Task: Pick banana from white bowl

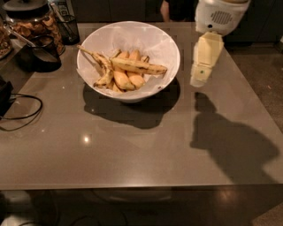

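Observation:
The white bowl [162,39] stands on the far middle of the grey table. The banana [139,67], long and pale yellow with dark streaks, lies across the top of the other fruit in it. Under it are shorter plump orange-yellow bananas [124,80] and a thin spotted banana with a long stem [94,57]. My gripper [201,76], cream-coloured under a white wrist housing, hangs above the table just right of the bowl's rim. It points downward and holds nothing that I can see.
A glass jar of snacks [32,23], a dark mesh cup [67,27] and a black dish [40,56] stand at the far left. A black cable [21,111] loops at the left edge. The grey table [132,150] reaches toward me. Someone stands behind the table [173,9].

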You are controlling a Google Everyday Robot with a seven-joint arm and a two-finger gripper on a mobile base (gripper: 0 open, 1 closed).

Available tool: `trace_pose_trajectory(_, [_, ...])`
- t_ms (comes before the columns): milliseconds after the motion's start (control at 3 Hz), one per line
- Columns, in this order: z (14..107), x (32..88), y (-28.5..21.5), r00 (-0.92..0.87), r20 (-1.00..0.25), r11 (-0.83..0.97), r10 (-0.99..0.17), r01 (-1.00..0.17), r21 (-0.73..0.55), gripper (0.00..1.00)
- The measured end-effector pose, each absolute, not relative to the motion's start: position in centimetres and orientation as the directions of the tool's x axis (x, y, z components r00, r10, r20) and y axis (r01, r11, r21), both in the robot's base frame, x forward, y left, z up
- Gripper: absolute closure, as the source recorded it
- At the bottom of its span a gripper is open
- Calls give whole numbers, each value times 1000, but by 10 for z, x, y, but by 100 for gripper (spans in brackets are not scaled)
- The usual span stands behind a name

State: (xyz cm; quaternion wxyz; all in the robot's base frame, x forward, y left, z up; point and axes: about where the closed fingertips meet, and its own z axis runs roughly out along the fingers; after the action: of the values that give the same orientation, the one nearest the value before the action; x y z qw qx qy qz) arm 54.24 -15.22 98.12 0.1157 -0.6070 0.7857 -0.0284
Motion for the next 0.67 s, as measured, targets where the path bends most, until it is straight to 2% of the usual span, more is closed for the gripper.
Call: trace_pose_trajectory(667, [976, 561, -124, -176, -195, 212, -965, -959, -186, 0])
